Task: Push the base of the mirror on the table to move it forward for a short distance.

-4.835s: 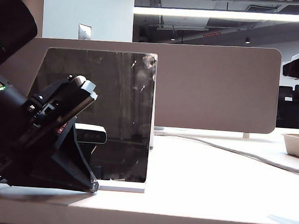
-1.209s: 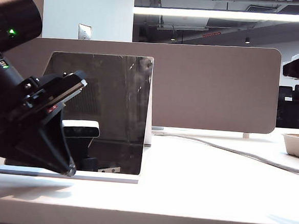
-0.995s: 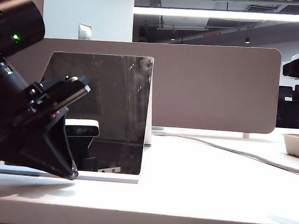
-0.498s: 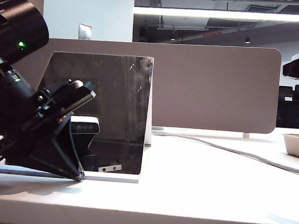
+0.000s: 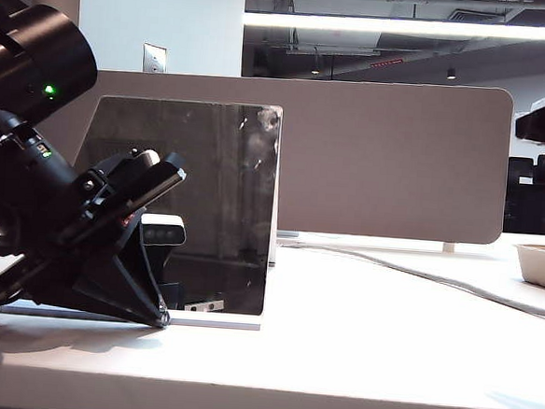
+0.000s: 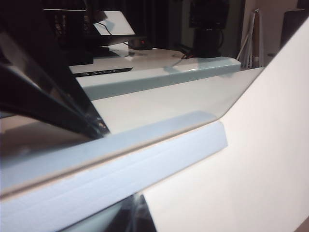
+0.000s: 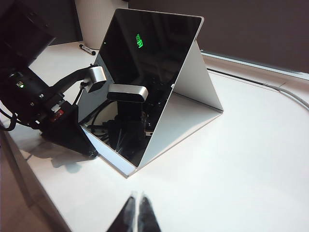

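Observation:
The mirror [image 5: 221, 201] is a dark glossy square leaning on a white folded stand [image 7: 193, 96] on the white table [image 5: 384, 343]. Its base [image 5: 222, 322] is a thin white slab along the bottom edge. My left gripper [image 5: 161, 320] is shut, its black tip down on the table and against the base's front edge. In the left wrist view the base [image 6: 120, 164] slants from the lower left to the middle just beyond the left gripper [image 6: 139, 212]. The right wrist view shows the mirror [image 7: 149, 63] and the left gripper [image 7: 92, 153]. My right gripper [image 7: 136, 202] is shut, hovering clear of the mirror.
A broad grey-brown divider panel [image 5: 388, 156] stands behind the mirror. A grey cable [image 5: 436, 277] runs across the table towards a pale tray [image 5: 541, 264] at the far right. A marker pen [image 7: 89, 48] lies behind the mirror. The table's front edge [image 5: 333, 405] is close.
Since 4.8 s ago the mirror and base have slid away from the exterior camera. In the last second the left gripper's tip moved right along the base, and the mirror shifted slightly right.

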Controlling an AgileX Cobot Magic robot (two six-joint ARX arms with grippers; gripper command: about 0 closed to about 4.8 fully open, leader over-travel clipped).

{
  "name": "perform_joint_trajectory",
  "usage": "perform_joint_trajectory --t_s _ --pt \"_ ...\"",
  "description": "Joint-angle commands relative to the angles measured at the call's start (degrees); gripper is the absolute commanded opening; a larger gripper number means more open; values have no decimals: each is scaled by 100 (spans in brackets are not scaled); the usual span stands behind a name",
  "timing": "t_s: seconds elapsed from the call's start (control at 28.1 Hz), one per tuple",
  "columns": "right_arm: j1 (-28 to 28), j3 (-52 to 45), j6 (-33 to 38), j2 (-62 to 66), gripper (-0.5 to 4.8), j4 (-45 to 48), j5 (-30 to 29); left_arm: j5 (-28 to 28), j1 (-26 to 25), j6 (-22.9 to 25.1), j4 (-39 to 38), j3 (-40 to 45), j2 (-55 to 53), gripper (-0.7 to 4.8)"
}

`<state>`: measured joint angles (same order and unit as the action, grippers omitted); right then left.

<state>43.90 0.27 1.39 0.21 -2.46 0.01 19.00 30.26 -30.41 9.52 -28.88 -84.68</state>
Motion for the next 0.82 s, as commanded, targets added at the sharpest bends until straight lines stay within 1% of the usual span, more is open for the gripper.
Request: perform_joint_trajectory --t_s 0.04,0.28,0.53,0.64,0.82 --pt "-2 4 -11 2 22 96 4 -92 -2 -22 61 -24 -50 -2" --pt "-2 4 -11 2 22 96 4 -136 -44 -50 103 -129 -219 -2" --pt "-2 4 -11 2 22 96 4 -144 -46 -46 85 -433 -448 -2" --pt "-2 4 -11 2 22 96 4 -256 -52 -50 85 -551 -503 -2" --pt "-2 4 -11 2 22 96 4 -334 -190 -55 81 -675 -544 -2"
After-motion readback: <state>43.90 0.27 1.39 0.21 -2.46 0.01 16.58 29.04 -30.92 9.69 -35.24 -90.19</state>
